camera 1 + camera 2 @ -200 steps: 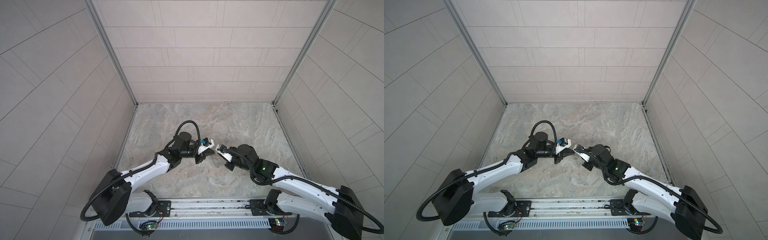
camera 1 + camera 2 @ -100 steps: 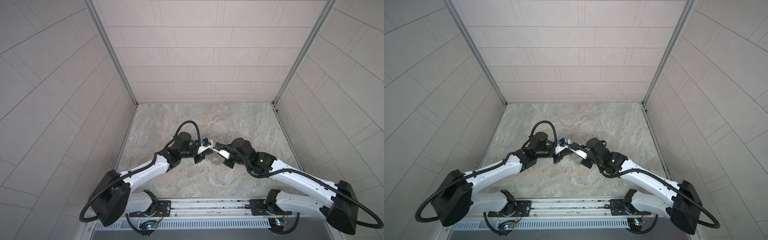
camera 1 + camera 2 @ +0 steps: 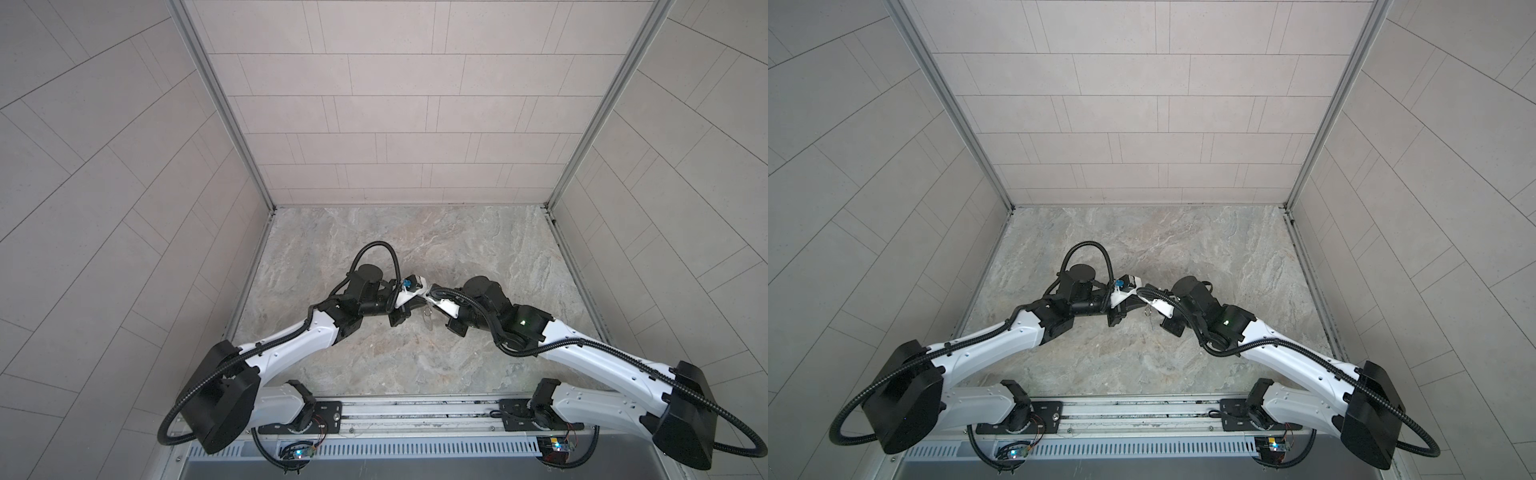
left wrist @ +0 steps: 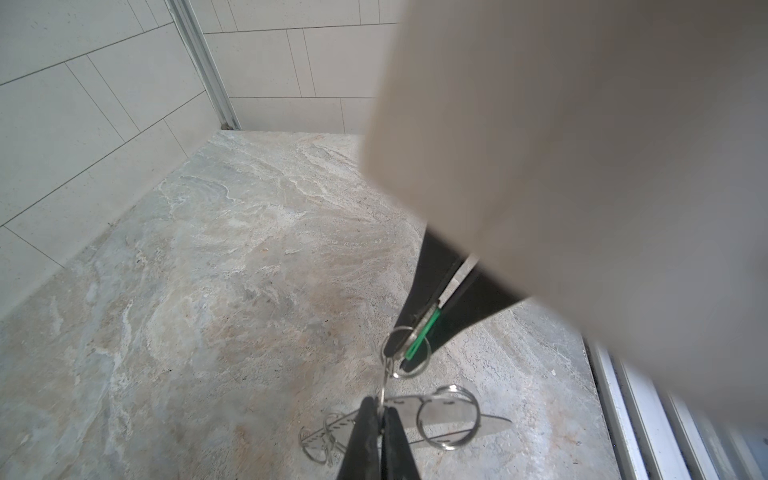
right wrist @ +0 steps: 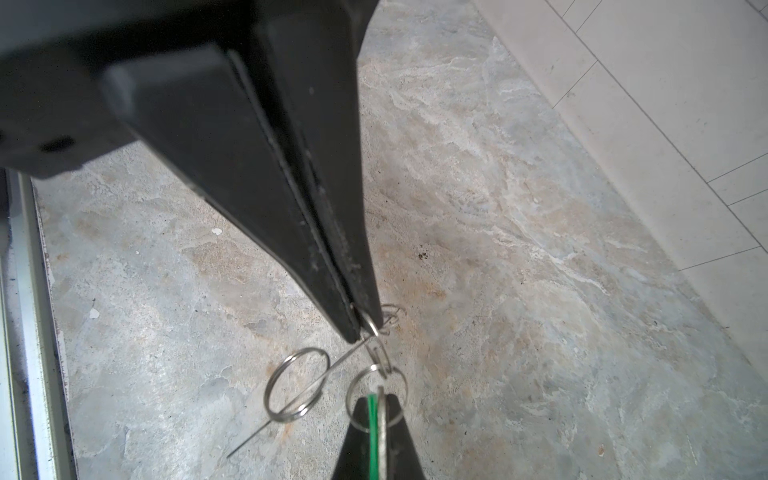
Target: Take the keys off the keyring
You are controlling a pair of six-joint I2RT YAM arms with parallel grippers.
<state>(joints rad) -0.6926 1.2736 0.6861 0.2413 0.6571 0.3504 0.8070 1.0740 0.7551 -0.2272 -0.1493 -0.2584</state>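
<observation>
My left gripper (image 4: 379, 409) is pinched tight on a small silver wire loop (image 4: 381, 392), so the flat grey slotted metal keyring (image 4: 444, 413) hangs steady. My right gripper (image 5: 374, 405) clamps the tiny green plastic-headed key (image 5: 372, 432), ready, I judge, to work it off its ring.

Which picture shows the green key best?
Left wrist view: the key shows its green edge at the jaws' tip. The right wrist view cuts it off; in both top views it is too tiny.
</observation>
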